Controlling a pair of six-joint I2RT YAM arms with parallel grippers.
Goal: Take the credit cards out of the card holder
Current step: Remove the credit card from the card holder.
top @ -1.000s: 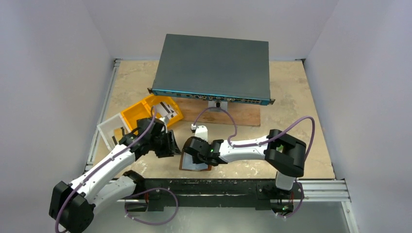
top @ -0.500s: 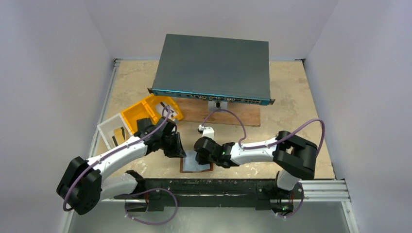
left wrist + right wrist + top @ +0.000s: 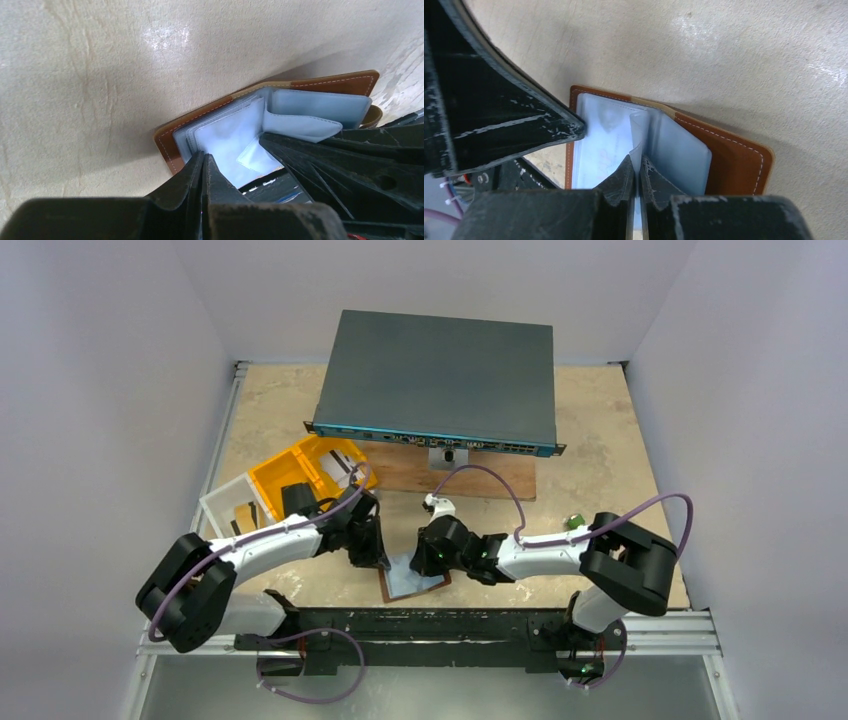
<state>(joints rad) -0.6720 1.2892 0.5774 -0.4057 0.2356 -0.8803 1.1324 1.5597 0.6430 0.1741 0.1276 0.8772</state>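
1. The left gripper (image 3: 203, 165) has its fingers pressed together, tips at the pale pocket edge of the one open card holder (image 3: 320, 102) just ahead.
2. The right gripper (image 3: 636, 167) is clamped on one upright clear pocket leaf (image 3: 638, 130) of that holder, which lies on the worktop (image 3: 724, 60).

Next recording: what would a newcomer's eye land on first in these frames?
The open brown leather card holder at the near edge of the beige table draws the eye. The left end effector and right end effector are both shut over its pale blue clear pockets, the right pinching one pocket leaf. Behind looms a big flat dark grey metal network switch, and a yellow plastic tray sits at the left.
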